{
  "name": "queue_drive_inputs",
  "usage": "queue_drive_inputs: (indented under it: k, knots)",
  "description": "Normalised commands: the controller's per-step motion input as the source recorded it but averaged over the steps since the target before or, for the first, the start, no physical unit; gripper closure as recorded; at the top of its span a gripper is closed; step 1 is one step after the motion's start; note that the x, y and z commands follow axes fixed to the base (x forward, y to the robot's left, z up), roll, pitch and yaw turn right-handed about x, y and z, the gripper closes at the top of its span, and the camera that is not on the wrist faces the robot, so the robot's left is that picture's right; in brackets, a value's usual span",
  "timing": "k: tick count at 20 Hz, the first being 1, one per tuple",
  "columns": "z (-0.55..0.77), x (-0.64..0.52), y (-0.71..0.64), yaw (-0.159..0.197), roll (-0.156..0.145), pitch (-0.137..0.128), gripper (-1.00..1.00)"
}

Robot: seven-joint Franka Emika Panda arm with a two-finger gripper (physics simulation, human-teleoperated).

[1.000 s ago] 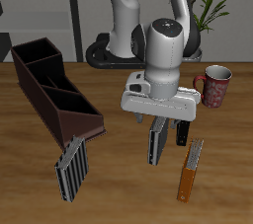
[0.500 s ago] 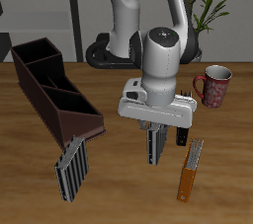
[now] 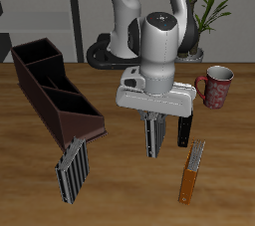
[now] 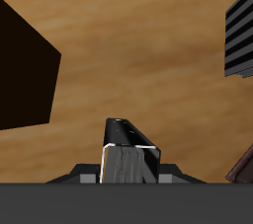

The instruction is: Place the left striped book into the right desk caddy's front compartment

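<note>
The slim upright dark-grey book with fine light stripes (image 3: 152, 134) hangs under the tool (image 3: 152, 116), its top edge caught between the fingers; in the wrist view the same book's glossy dark top (image 4: 126, 151) sits squarely in the tool's grip, so the tool is closed on it. The book's lower end appears just clear of the wooden surface (image 3: 120, 185), though the gap is hard to judge. So the pick-up looks done, and the carry and the drop are what remain.

The long dark maroon open-topped caddy (image 3: 52, 91) lies at roughly nine to ten o'clock from the held book, well apart from it, and its compartment nearest the surface's front edge shows nothing inside. A wider black-and-white striped book (image 3: 72, 168) leans near that front end, so the book's path should pass above it. An orange book (image 3: 192, 171) stands at about four o'clock, and a red mug (image 3: 216, 84) at about two o'clock
</note>
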Motion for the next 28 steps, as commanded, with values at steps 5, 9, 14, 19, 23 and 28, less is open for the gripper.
queue_drive_inputs:
  k: [5,9,14,19,23,28]
  knots:
    - [0.61,-0.30,-0.21,0.052,0.007,-0.063,1.00]
    - [0.66,-0.51,-0.26,0.117,0.025,-0.043,1.00]
    - [0.61,-0.56,-0.32,0.127,-0.006,-0.054,1.00]
    - [0.41,-0.56,-0.26,0.107,-0.003,-0.059,1.00]
    - [0.26,-0.41,-0.28,0.082,-0.033,-0.023,1.00]
    - [0.20,-0.38,-0.23,0.132,-0.011,0.019,1.00]
